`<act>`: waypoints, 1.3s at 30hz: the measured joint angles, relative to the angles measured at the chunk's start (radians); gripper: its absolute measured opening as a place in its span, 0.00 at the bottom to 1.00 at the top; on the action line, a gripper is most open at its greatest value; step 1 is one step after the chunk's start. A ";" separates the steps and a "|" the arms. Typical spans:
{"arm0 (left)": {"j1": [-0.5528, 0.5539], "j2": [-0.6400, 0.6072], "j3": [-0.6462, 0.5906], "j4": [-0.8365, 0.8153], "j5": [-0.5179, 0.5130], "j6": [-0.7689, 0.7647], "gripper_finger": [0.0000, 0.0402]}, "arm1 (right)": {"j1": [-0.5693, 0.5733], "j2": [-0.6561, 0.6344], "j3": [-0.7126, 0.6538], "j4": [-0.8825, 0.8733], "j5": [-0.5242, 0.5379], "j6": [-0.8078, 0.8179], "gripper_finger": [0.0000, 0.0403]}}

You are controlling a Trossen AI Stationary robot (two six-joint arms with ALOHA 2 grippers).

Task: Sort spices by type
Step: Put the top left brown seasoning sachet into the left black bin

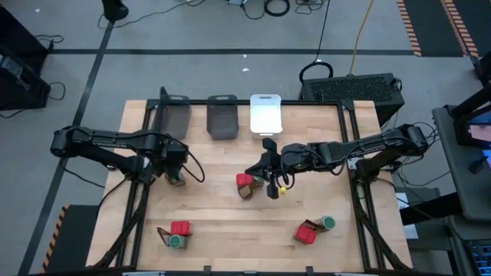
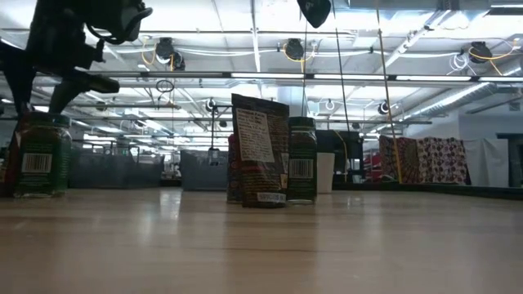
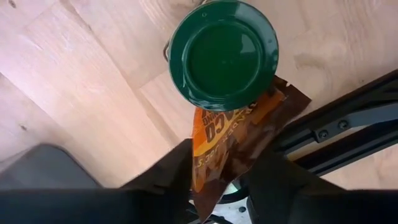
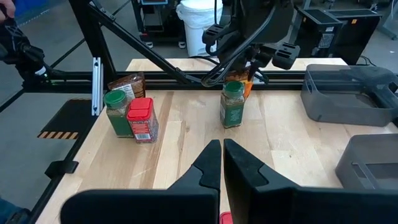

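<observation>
My left gripper (image 3: pixel 221 186) is near the table's left edge, closing on a brown and orange packet (image 3: pixel 233 134) right beside a green-lidded jar (image 3: pixel 222 53) that stands upright on its base (image 1: pixel 177 181). My right gripper (image 4: pixel 221 163) hovers shut over mid-table, holding nothing, above a red tin (image 1: pixel 244 181) and a brown packet (image 1: pixel 247 192). Near the left front edge sit a red tin (image 4: pixel 140 118), a green-lidded jar (image 4: pixel 116 112) and a packet (image 4: pixel 127 84). Another red tin (image 1: pixel 306 233) and jar (image 1: pixel 327 222) stand at the right front. My left gripper has the brown and orange packet between its two still-closing fingers (image 3: pixel 171 177), at the packet's upper end (image 3: pixel 217 165), coming from above and pointing down. The packet's other end reaches under the rim of the jar's lid; whether it rests on the table is hidden.
Two dark grey bins (image 1: pixel 173 115) (image 1: pixel 222 116) and a white bin (image 1: pixel 265 113) line the table's far edge. The black frame rails (image 4: pixel 155 78) run along the table's sides. Bare wood (image 1: pixel 222 222) shows between the front clusters.
</observation>
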State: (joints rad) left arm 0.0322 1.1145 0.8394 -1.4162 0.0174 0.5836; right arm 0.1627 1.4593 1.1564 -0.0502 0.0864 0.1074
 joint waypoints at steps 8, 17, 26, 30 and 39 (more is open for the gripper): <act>0.000 0.000 0.000 -0.041 0.005 0.000 0.02 | 0.000 0.000 0.000 0.000 0.000 0.000 0.00; 0.000 -0.016 0.000 -0.145 0.005 -0.002 0.01 | 0.000 0.000 0.000 0.000 0.000 -0.006 0.00; 0.007 -0.066 0.000 -0.151 -0.116 -0.118 0.00 | 0.000 0.000 0.000 0.000 0.000 -0.016 0.00; 0.014 -0.082 0.022 -0.153 -0.113 -0.175 0.00 | 0.000 0.000 0.000 0.000 0.000 -0.019 0.00; 0.018 -0.108 0.150 -0.155 -0.247 -0.237 0.00 | 0.000 0.000 0.000 0.001 0.000 -0.041 0.00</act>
State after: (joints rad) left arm 0.0507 1.0070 0.9894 -1.5708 -0.2293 0.3468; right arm 0.1627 1.4593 1.1561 -0.0494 0.0865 0.0664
